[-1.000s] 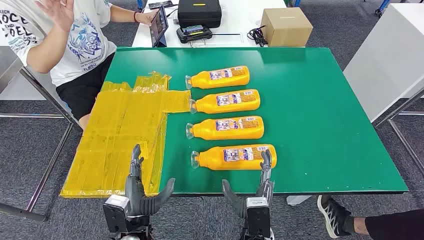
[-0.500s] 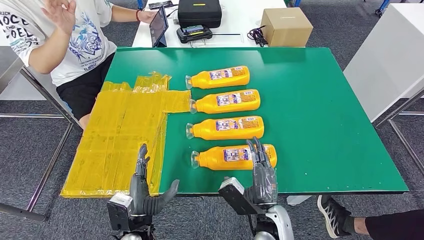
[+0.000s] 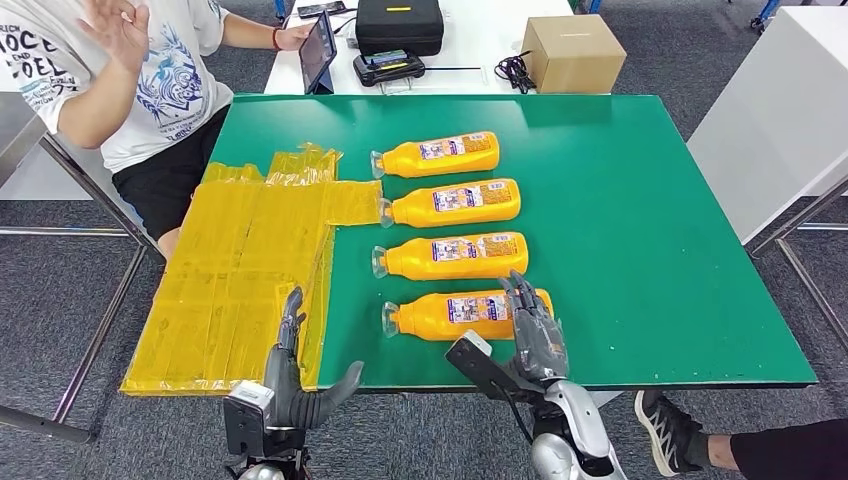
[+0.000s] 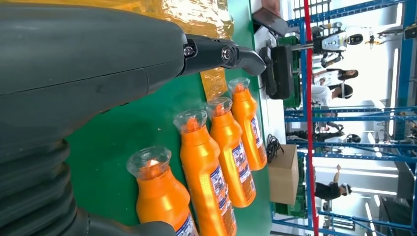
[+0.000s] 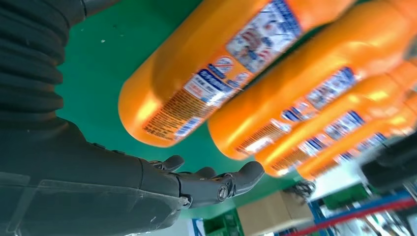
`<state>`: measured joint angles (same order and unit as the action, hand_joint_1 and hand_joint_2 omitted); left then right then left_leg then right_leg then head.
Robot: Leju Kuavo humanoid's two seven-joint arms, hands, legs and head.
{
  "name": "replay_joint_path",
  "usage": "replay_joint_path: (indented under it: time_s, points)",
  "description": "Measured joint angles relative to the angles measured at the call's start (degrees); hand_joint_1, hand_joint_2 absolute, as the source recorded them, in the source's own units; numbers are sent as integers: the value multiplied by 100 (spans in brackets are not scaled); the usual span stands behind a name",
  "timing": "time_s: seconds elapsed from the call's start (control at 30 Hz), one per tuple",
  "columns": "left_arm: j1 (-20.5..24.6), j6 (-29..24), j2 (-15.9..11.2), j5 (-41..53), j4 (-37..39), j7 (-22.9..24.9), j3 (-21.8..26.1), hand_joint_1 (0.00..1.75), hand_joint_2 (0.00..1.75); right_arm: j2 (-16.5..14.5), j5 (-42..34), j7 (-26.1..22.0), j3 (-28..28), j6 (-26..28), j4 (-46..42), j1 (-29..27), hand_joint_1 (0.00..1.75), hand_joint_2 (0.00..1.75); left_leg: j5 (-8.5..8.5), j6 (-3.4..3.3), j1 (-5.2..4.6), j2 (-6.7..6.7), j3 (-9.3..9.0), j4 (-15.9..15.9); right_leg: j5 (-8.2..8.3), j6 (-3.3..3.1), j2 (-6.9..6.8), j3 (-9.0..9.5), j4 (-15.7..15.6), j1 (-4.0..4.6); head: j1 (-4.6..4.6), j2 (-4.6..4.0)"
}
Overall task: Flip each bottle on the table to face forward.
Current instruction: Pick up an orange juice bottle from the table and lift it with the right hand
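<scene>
Several orange bottles lie in a row on the green table (image 3: 650, 250), clear caps to the left and labels up. The nearest bottle (image 3: 450, 315) lies close to the front edge. My right hand (image 3: 530, 335) hovers at its base end with fingers stretched out and holds nothing. In the right wrist view the fingers (image 5: 211, 182) stay apart from that bottle (image 5: 216, 64), with green table between them. My left hand (image 3: 290, 370) is open at the table's front edge, beside the yellow sheet. The left wrist view looks past the hand (image 4: 98, 59) at the bottle caps (image 4: 149, 161).
A crinkled yellow plastic sheet (image 3: 240, 270) covers the table's left part and hangs over its edge. A person (image 3: 130, 80) sits at the far left corner with a raised hand. Behind the table are a tablet (image 3: 318, 50), a black case (image 3: 398, 25) and a cardboard box (image 3: 572, 52).
My right hand has come down, turned, and moved forward over the nearest bottle's base end. My left hand has crept slightly forward and right.
</scene>
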<state>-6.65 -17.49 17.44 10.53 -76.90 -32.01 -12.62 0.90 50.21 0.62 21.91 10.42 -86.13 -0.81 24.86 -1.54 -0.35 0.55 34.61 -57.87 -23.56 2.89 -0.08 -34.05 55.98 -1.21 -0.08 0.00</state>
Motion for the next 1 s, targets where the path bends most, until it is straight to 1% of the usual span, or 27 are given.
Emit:
replay_joint_path:
  time_s: [0.13, 0.33, 0.67, 0.8, 1.0]
  points:
    - [12, 25, 0, 25, 26, 10, 18, 0, 175, 136, -27, 102, 9, -199, 186, 174, 0, 175, -1, 0, 0, 0, 0, 0, 1, 1, 0, 0, 0, 0, 1, 0]
    - [71, 74, 0, 45, 93, 23, 35, 0, 175, 244, 8, 187, 86, -380, 484, 457, 0, 175, -1, 0, 0, 0, 0, -1, 1, 1, 0, 0, 1, 1, -1, 0]
    - [190, 72, 0, 67, 280, 28, 37, 0, 175, 266, 12, 276, 273, -440, 1055, 1018, 0, 175, -3, -2, 0, 0, 0, -1, 1, 1, 0, 0, 1, 0, -1, 0]
    - [215, 43, 0, 140, 344, 35, 36, 0, 175, 265, -45, 322, 349, -575, 1329, 1289, 0, 175, -3, -2, 0, 0, 0, -1, 1, 1, 0, 1, 1, 0, 0, 0]
    - [297, 77, 0, 146, 480, 39, 34, 0, 175, 224, -316, 209, 472, -792, 1835, 1613, 0, 175, -4, -2, 0, 1, -1, -1, 2, 2, -1, 1, 2, 0, -1, 0]
